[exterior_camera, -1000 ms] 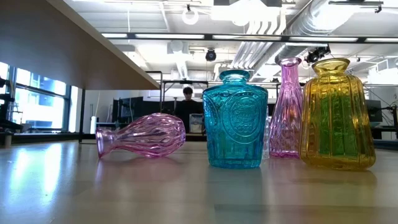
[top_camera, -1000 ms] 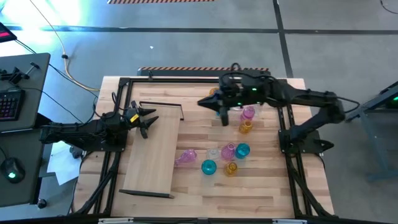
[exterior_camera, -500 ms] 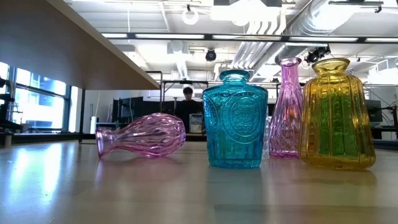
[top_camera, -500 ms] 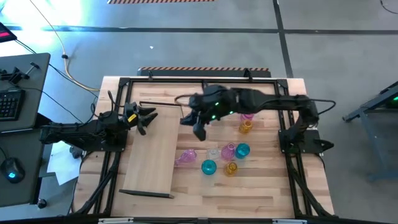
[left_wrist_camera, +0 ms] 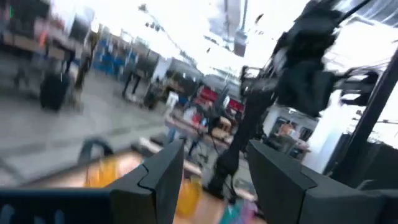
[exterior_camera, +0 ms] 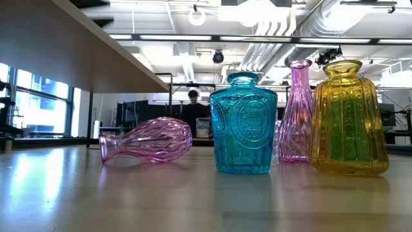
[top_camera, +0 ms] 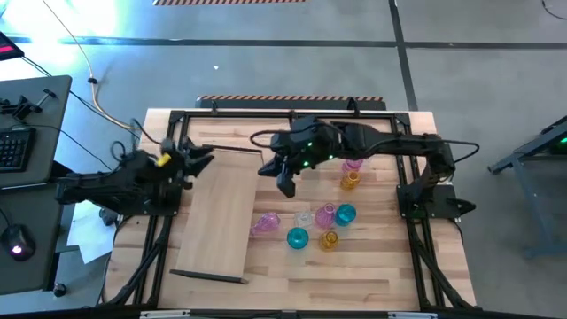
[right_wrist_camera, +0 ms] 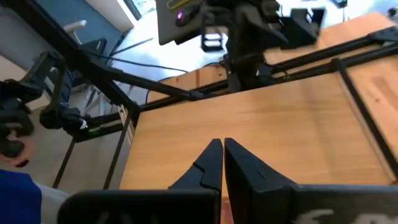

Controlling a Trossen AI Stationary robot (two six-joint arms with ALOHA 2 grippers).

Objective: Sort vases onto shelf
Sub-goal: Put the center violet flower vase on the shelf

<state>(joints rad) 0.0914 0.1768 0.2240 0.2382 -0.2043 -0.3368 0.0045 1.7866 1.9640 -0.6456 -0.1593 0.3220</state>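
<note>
Several glass vases stand on the tabletop right of the shelf (top_camera: 217, 217): a pink one (top_camera: 353, 164) and an amber one (top_camera: 350, 181) farther back, and a nearer cluster with a teal one (top_camera: 297, 237), an amber one (top_camera: 330, 240) and a pink one (top_camera: 264, 223) lying on its side. The low view shows that lying pink vase (exterior_camera: 147, 140), a teal bottle (exterior_camera: 243, 124) and an amber vase (exterior_camera: 349, 119). My right gripper (top_camera: 285, 184) (right_wrist_camera: 222, 163) is shut and empty, by the shelf's far right corner. My left gripper (top_camera: 200, 159) (left_wrist_camera: 214, 180) is open and empty at the shelf's far left corner.
The shelf's dark rails lie at its far end (top_camera: 229, 149) and near end (top_camera: 208, 276). A black frame (top_camera: 177, 120) runs round the table. Bare tabletop (top_camera: 354, 275) lies in front of the vases. A person (exterior_camera: 194, 96) stands in the room beyond.
My right gripper has swung from above the far vases toward the table's left, stopping by the shelf's far right corner. My left gripper has risen by the shelf's far left corner. The vases have stayed put.
</note>
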